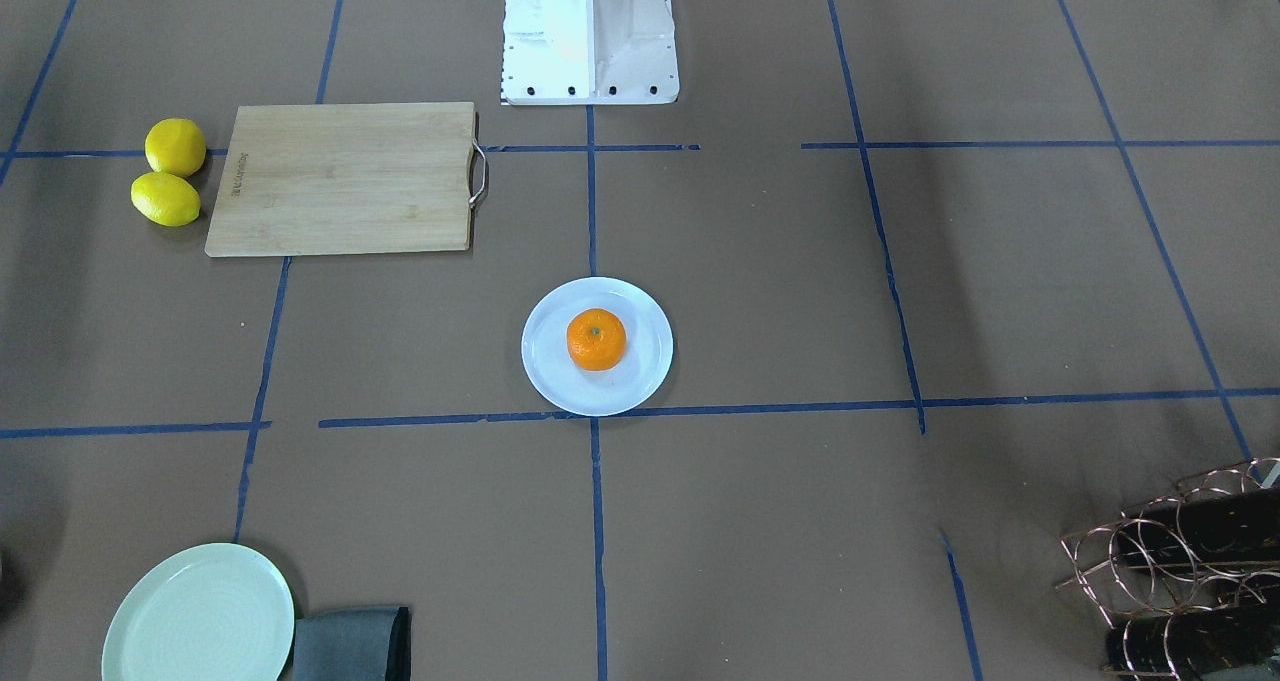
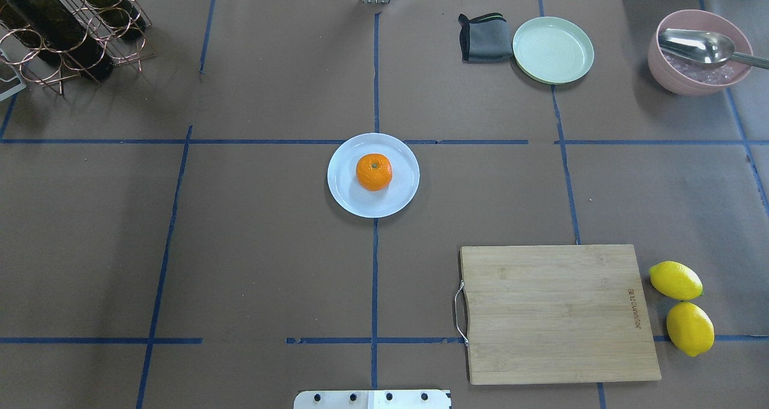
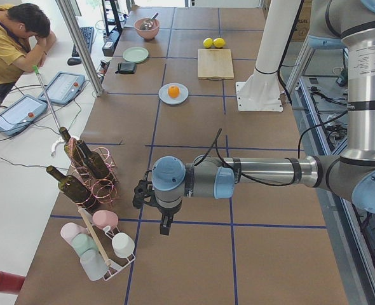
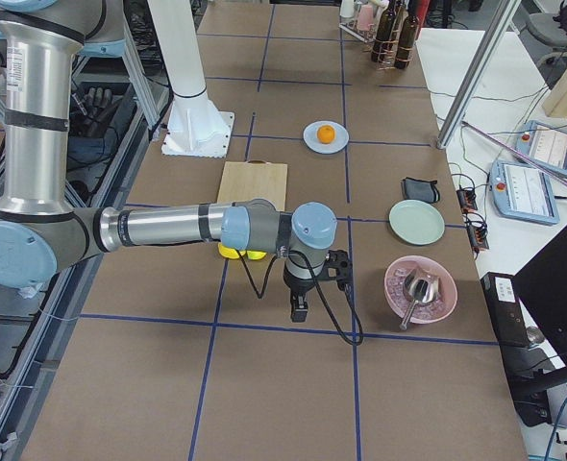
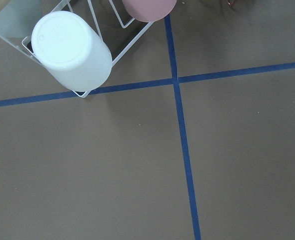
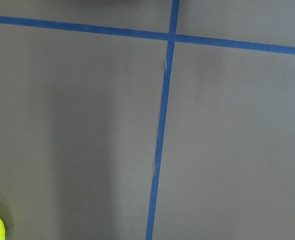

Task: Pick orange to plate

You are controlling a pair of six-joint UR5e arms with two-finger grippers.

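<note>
The orange (image 1: 596,340) (image 2: 373,172) rests in the middle of the white plate (image 1: 548,381) (image 2: 345,200) at the table's centre, stem dot up. No gripper is near it in the overhead or front-facing view. The left gripper (image 3: 165,226) shows only in the exterior left view, hanging over the table's left end, far from the orange (image 3: 173,91). The right gripper (image 4: 300,309) shows only in the exterior right view, over the right end near the lemons, far from the orange (image 4: 326,133). I cannot tell whether either is open or shut.
A wooden cutting board (image 2: 559,313) lies near the robot's right with two lemons (image 2: 682,307) beside it. A mint-green plate (image 2: 553,50), grey cloth (image 2: 484,36) and pink bowl with scoop (image 2: 700,51) stand at the far right. A wine rack (image 2: 60,24) and cup rack (image 3: 102,244) are at the left.
</note>
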